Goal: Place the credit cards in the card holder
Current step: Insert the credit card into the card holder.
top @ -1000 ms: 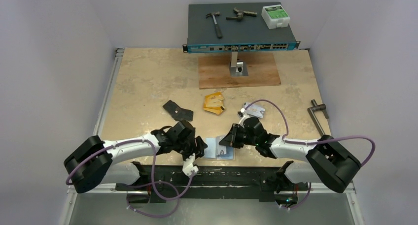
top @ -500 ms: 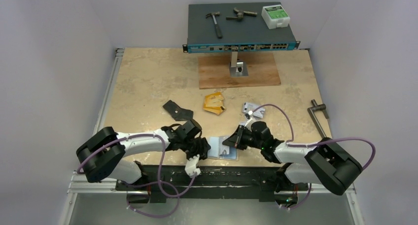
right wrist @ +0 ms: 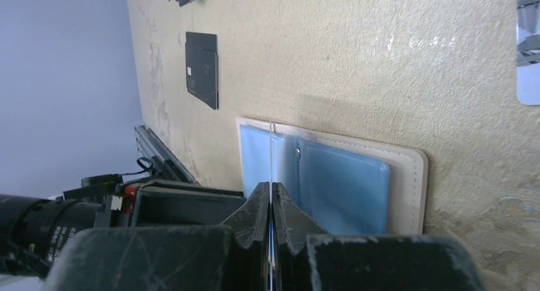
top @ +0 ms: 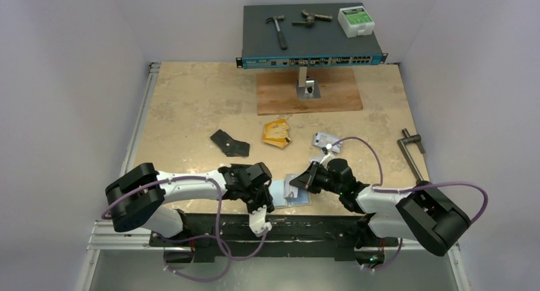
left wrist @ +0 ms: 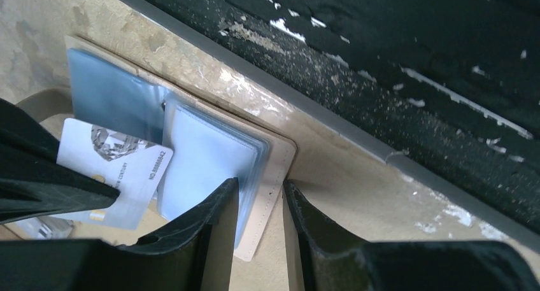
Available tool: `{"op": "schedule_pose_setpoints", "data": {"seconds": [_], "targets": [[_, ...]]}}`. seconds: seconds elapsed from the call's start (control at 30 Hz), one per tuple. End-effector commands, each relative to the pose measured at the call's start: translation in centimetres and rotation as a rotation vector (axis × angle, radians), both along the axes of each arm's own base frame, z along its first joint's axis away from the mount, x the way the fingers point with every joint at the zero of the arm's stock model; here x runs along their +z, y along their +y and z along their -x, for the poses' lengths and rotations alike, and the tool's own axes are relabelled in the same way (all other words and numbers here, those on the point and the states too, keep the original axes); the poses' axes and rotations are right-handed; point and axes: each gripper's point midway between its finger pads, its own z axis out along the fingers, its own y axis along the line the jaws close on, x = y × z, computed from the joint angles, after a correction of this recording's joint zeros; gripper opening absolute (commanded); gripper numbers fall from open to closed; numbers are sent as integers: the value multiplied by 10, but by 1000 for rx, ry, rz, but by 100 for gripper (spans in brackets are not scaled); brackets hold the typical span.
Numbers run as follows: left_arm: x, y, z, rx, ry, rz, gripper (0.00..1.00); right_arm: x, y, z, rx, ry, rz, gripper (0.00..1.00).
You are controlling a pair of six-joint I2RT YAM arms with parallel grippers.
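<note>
Right hand (right wrist: 272, 189) pinches a silvery card (left wrist: 114, 171) edge-on.

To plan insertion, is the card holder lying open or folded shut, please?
Open: the card holder lies spread flat on the table, light-blue pockets facing up.

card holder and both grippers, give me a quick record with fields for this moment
card holder: open flat, blue pockets up, between the grippers
left gripper: jaws slightly apart, straddling the holder's beige edge
right gripper: jaws shut on silvery card
held card: over the pockets; cannot tell if any edge is in
loose cards: orange-gold stack and silvery ones, farther back
</note>
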Motion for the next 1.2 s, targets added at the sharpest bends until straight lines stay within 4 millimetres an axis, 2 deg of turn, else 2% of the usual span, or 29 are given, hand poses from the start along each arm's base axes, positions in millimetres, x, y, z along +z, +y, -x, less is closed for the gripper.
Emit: {"op": "schedule_pose_setpoints", "data": {"seconds": [0.0, 0.33, 0.93, 1.17], "targets": [[1, -3, 5, 165, 64, -50, 31, 0, -10, -6, -57, -22, 36, 0], [-6, -5, -1, 231, 34, -80, 28, -16, -16, 5, -34, 4, 59, 0], [0, -14, -2, 245, 34, -62, 28, -18, -5, 9, 59, -31, 51, 0], [0, -15, -2, 249, 34, -62, 28, -17, -15, 9, 33, -54, 88, 0]]}}
